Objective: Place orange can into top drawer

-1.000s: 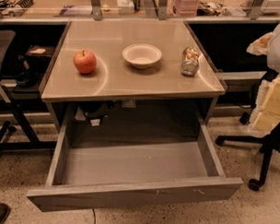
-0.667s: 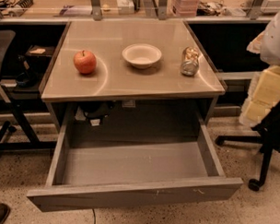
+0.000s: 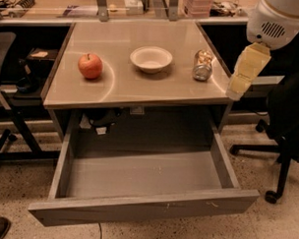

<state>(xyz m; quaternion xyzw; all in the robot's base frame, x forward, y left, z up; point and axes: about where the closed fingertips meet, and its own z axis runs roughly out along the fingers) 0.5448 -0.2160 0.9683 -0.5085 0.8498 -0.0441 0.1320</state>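
The orange can (image 3: 202,65) lies on its side on the right part of the tan table top (image 3: 126,86), silver end toward me. The top drawer (image 3: 141,209) is pulled wide open below the table, and nothing shows inside it. My gripper (image 3: 245,70) hangs from the white arm at the upper right. It is pale yellow and points down, just past the table's right edge. It is to the right of the can, a short way apart from it, and holds nothing.
A red apple (image 3: 90,66) sits at the table's left and a white bowl (image 3: 151,59) at its middle. A black office chair (image 3: 287,126) stands at the right of the drawer. Black desks flank the table, with clutter along the back edge.
My gripper has moved to the left, from beside the chair to the table's right edge near the can. The can, apple, bowl and drawer have not moved.
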